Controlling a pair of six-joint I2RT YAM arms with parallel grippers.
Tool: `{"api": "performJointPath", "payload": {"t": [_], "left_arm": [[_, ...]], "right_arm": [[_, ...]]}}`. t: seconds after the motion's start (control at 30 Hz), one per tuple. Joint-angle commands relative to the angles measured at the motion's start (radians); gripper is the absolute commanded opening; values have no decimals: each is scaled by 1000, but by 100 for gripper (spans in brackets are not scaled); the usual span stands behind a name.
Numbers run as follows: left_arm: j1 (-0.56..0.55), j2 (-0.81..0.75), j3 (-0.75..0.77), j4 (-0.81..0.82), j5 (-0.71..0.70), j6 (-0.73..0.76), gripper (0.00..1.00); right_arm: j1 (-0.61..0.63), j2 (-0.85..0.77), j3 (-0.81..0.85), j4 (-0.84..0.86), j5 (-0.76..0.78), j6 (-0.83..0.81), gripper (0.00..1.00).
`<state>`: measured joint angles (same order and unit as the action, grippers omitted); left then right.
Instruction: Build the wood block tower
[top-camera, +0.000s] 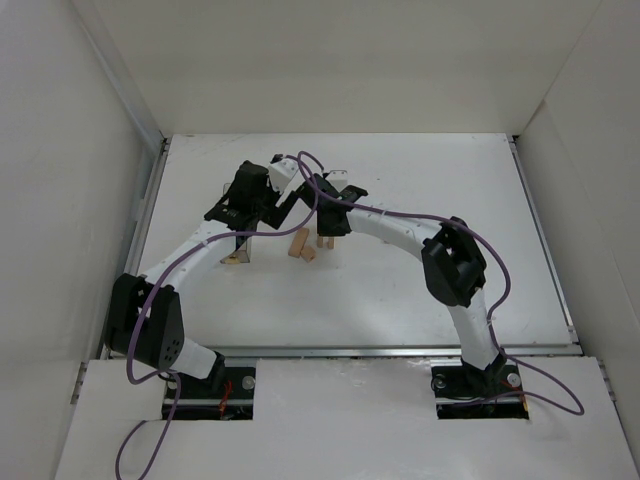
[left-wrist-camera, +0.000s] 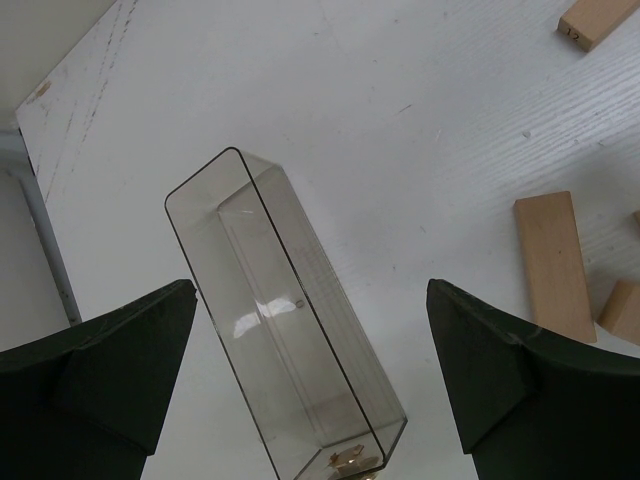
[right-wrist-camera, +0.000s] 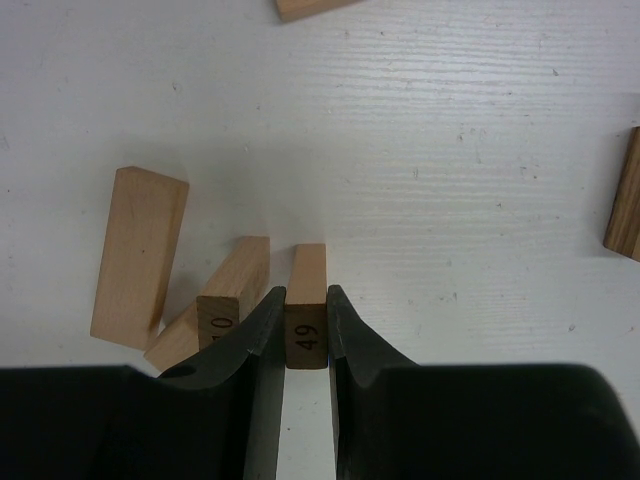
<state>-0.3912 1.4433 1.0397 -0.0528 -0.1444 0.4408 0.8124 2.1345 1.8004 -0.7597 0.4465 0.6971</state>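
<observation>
Wood block marked 49, pinched at lower centre by right gripper, loose blocks just left. Right arm arched in from lower right of overhead view. Left gripper spread wide above clear plastic box.

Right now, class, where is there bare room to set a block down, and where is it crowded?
Free: the table right of the right arm, and the strip nearer than the blocks. Crowded: centre-left, where the left tool hangs over the clear box and the right tool grips one block.

White arms, black joints, purple cables, black hands.
</observation>
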Motion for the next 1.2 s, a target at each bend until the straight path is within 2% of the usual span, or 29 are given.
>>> {"api": "performJointPath", "payload": {"t": [0.0,0.17,0.63,0.87,1.07,1.1,1.17], "left_arm": [[-5,-47,-6,36,-9,1,100],[-5,-47,-6,36,-9,1,100],[-5,-47,-6,36,-9,1,100],[-5,-47,-6,36,-9,1,100],[-5,-47,-6,36,-18,1,100],[-5,-47,-6,36,-18,1,100],[-5,-47,-6,36,-27,1,100]], "right_arm": [[1,-1,22,-16,12,10,24],[1,-10,22,-7,12,10,37],[1,-71,-19,20,44,10,37],[1,-172,-56,42,109,28,37],[1,-237,-33,146,172,-7,37],[1,-246,-20,157,172,-17,44],[1,-236,14,157,159,-33,48]]}}
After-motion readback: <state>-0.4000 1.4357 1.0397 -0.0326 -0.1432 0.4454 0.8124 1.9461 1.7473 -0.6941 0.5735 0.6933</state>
